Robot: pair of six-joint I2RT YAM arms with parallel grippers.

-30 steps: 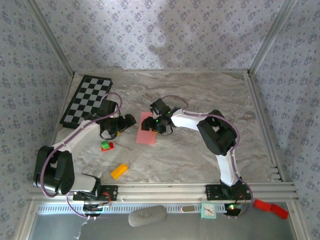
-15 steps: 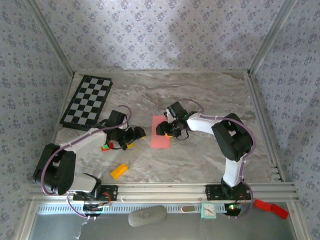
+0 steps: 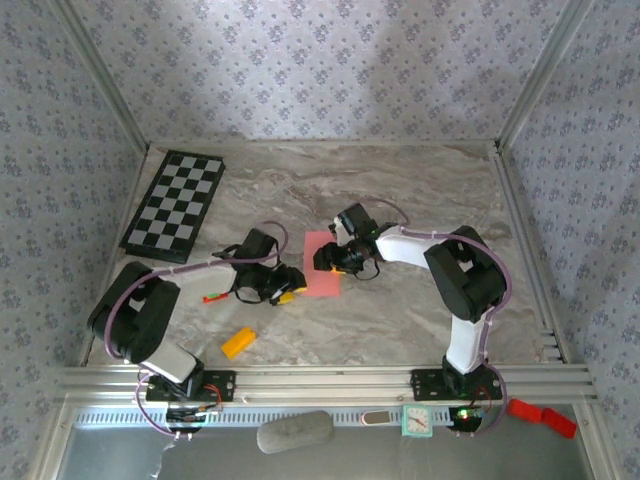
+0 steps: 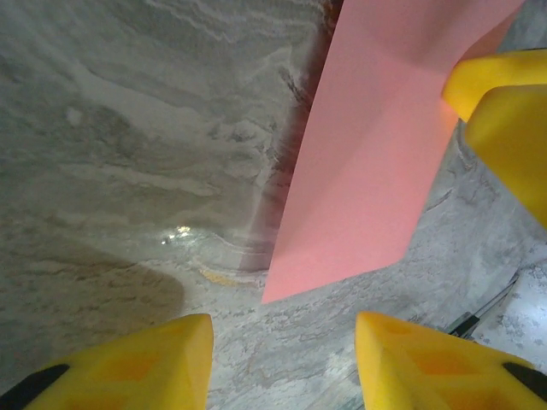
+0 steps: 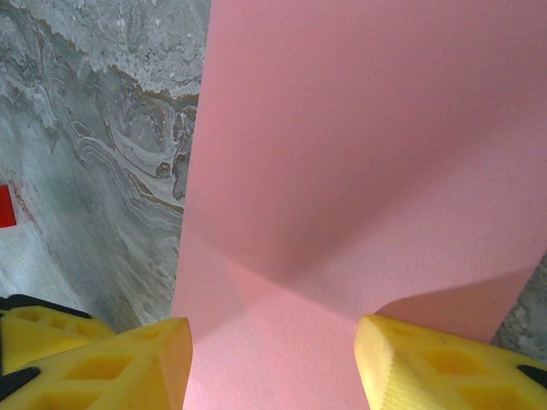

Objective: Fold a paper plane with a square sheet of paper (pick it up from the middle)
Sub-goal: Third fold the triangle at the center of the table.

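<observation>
The square sheet of paper lies on the marble table, well to the right of the checkerboard and nearer the arm bases. Its long left edge throws a dark shadow, and a soft crease runs across it. The right gripper, on the side away from the checkerboard, is over the sheet's middle with its jaws apart and nothing clamped. The left gripper, also apart and empty, sits low on the checkerboard side just short of the sheet's near corner, with bare marble behind it.

Overhead rear view, close wrist views sharing paper
</observation>
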